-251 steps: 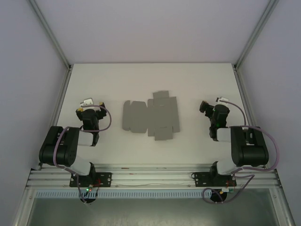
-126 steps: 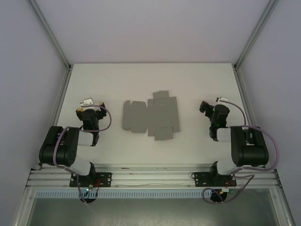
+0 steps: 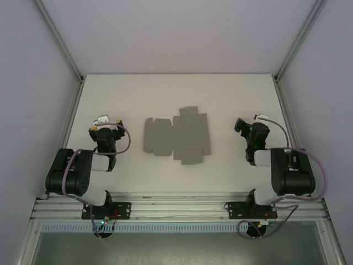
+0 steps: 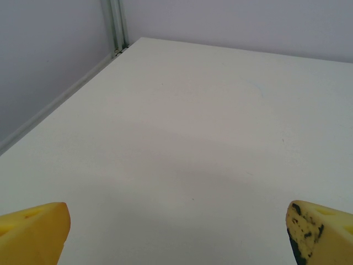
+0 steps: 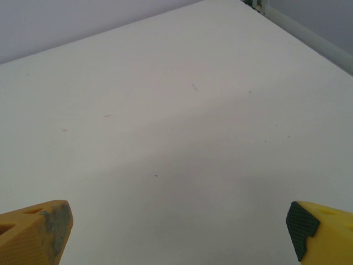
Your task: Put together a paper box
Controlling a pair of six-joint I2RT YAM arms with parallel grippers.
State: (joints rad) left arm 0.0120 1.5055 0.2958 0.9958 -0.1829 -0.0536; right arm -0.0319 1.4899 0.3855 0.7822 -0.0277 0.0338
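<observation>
Flat paper box, probably light and bendy, lies between left gripper and right gripper, both spread apart; an outer flap offers purchase.

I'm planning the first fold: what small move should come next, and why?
Probably reach the left pincer toward the paper box, a grey sheet lying flat and unfolded. Both that pincer and the right pincer are open, empty and off to either side of the sheet.

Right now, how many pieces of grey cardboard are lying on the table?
1. A flat die-cut cardboard sheet lies unfolded near the middle of the white table, between the two arms and touching neither. Nothing in view could be hiding a second piece.
</observation>
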